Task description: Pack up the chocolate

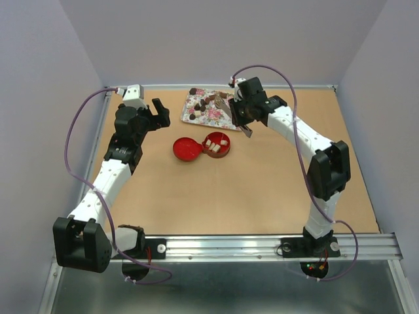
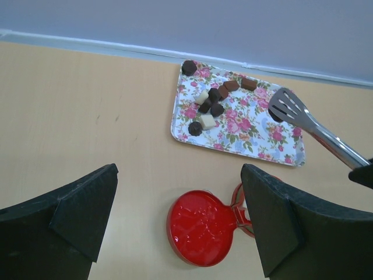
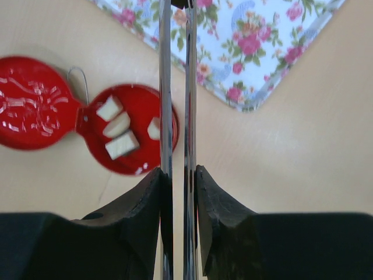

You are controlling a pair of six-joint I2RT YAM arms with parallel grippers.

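Note:
The chocolate (image 1: 204,103) lies as several dark, brown and cream pieces on a pink-flowered tray (image 1: 216,116) at the back; it also shows in the left wrist view (image 2: 211,104). A round red tin (image 1: 217,145) stands open with a few cream pieces (image 3: 121,144) inside, its lid (image 1: 186,149) lying flat to the left. My right gripper (image 1: 243,115) is shut on long metal tongs (image 3: 175,87), whose head (image 2: 287,107) hovers over the tray's right part. My left gripper (image 1: 159,110) is open and empty, left of the tray.
The tray (image 2: 256,137) sits against the back wall edge. The tin (image 3: 131,134) and its lid (image 3: 32,111) are joined by a red hinge. Bare brown tabletop surrounds them; a metal rail runs along the near edge.

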